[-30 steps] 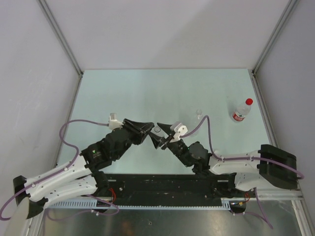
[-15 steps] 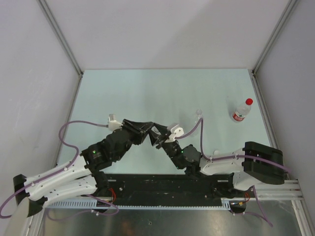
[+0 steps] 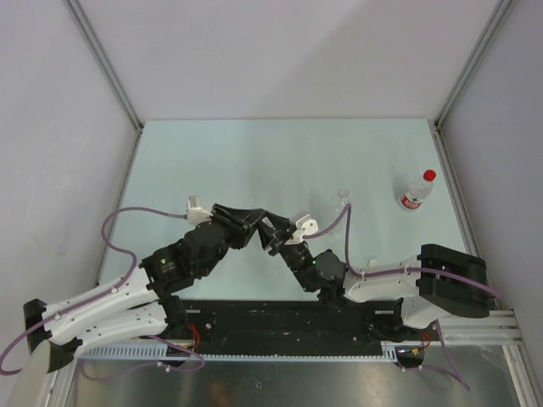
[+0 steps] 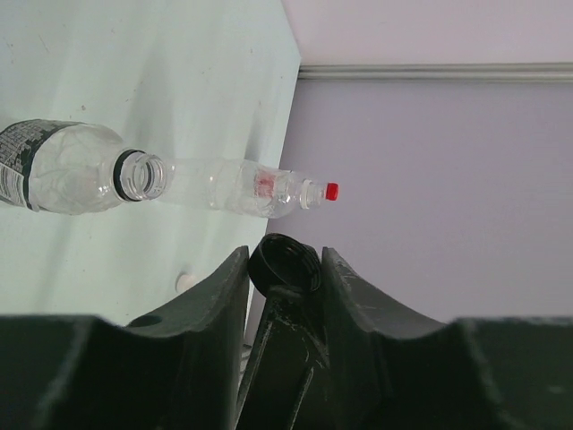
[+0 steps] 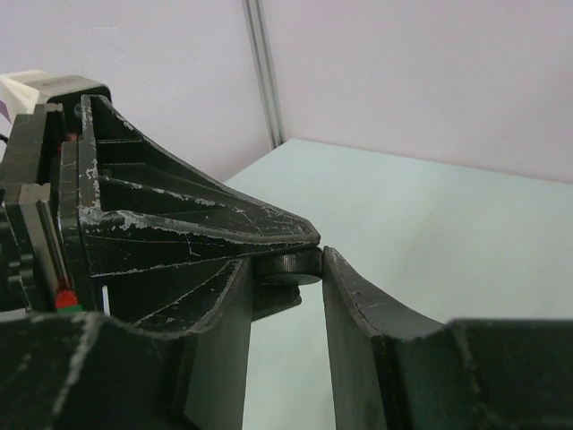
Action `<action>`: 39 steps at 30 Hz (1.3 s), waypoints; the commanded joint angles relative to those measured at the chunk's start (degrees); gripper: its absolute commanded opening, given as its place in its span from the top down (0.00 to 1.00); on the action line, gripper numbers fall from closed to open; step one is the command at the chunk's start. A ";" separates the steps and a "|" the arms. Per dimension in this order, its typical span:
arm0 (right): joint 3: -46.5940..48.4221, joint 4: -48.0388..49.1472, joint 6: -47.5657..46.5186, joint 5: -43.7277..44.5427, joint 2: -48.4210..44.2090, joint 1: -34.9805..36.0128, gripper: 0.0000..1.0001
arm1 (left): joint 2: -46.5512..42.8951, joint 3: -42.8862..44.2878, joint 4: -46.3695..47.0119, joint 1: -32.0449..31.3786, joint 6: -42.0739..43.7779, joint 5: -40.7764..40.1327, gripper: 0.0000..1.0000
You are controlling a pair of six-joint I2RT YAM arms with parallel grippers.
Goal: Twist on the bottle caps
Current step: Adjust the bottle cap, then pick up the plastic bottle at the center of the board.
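The black cap [image 4: 285, 262] hangs in the air between both grippers, above the near middle of the table. My left gripper [image 3: 257, 222] is opening to let go of it. My right gripper [image 3: 268, 231] meets it tip to tip, and both its fingers [image 5: 345, 278] touch the black cap [image 5: 288, 266]. An open clear bottle [image 3: 343, 197] with a dark label [image 4: 63, 170] stands to the right. Further right stands a labelled bottle [image 3: 415, 193] with a red cap [image 3: 429, 175]. A whitish cap [image 3: 372, 264] lies beside the right arm.
Grey walls and metal posts [image 3: 109, 72] close the pale green table [image 3: 254, 153] on three sides. The arms' base rail [image 3: 280, 326] runs along the near edge. Purple cables [image 3: 119, 229] loop off both arms.
The right arm has swung left and its jaws have narrowed onto the black cap that the left gripper was holding. The left arm has barely moved.
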 commanded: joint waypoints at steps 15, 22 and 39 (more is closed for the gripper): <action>2.46 -17.41 5.05 -2.00 -12.12 -1.42 0.96 | -2.96 7.76 3.21 -0.68 41.36 -7.83 0.00; 2.44 -47.14 20.31 -11.96 -32.10 -11.15 0.95 | 3.15 15.94 31.69 13.27 103.46 34.82 0.00; 16.30 -74.47 19.42 -24.88 -33.44 -11.93 0.92 | 15.59 1.70 16.84 41.02 131.53 91.91 0.00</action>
